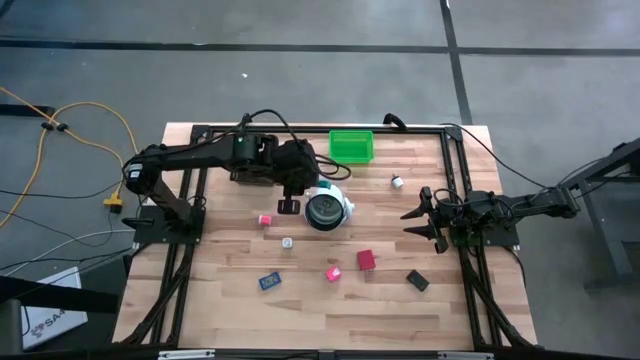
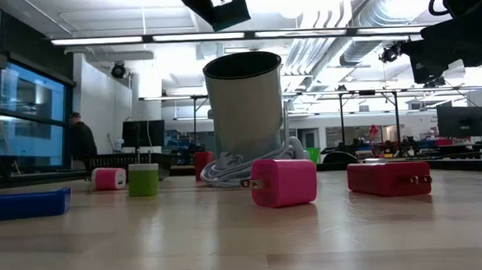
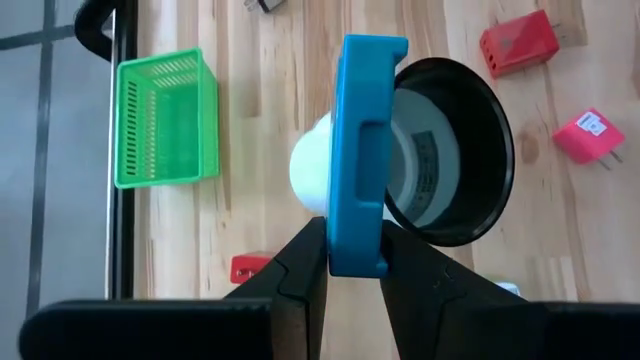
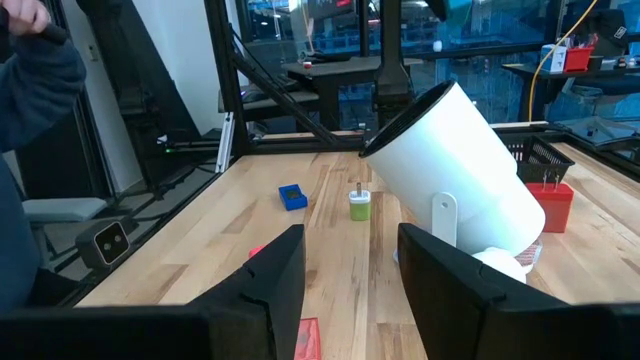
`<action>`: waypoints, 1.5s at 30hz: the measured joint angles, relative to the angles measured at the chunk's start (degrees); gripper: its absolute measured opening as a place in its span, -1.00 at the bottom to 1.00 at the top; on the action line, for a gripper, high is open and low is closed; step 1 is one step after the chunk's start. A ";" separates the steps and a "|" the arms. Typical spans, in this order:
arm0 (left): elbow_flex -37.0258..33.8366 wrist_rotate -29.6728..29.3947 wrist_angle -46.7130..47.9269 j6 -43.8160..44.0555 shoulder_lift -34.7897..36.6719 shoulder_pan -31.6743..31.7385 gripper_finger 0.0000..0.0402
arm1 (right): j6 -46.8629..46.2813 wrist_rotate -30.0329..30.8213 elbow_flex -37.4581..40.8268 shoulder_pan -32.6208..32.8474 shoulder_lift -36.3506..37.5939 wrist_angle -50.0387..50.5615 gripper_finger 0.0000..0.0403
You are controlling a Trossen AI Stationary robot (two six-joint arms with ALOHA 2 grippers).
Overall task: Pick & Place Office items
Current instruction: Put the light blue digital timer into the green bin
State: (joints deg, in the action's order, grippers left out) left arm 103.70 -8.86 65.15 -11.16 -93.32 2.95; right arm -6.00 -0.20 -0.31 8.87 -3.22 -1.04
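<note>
My left gripper is shut on a blue flat rectangle and hangs above the middle of the table, right over a white cup with a dark inside. The cup stands on the wood. Loose office items lie nearer: a pink block, a small green-white piece, a blue piece, a pink block, a red block and a black piece. My right gripper waits at the right edge, open, with nothing between its fingers. My left gripper pinches the blue rectangle's near end between its two fingers, one on each broad face. The fingers slant downward from the table's left side and lie along the piece. It sticks out past the fingertips, edge-on, lifted clear of the table and above the cup.
A green bin stands at the far edge, and a small white round bit lies to its right. A black frame borders the table. In the low view the pink block and the red block lie before the cup.
</note>
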 joint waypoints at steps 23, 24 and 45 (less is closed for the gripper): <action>0.00 -0.20 0.41 -1.43 0.02 -2.18 -0.63 | 0.00 -0.01 -0.01 -0.01 -0.01 0.00 -0.27; 0.00 -0.20 0.41 -1.35 0.02 -2.46 -0.63 | 0.00 0.01 -0.01 0.00 0.00 0.00 -0.27; -0.04 -0.18 0.41 -0.84 0.04 -3.79 -0.63 | -2.97 5.86 -0.01 0.01 -0.01 -2.32 -0.27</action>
State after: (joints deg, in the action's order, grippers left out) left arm 103.66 -9.04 65.56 -12.00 -93.27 -0.84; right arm -8.97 5.66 -0.32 8.88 -3.22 -3.36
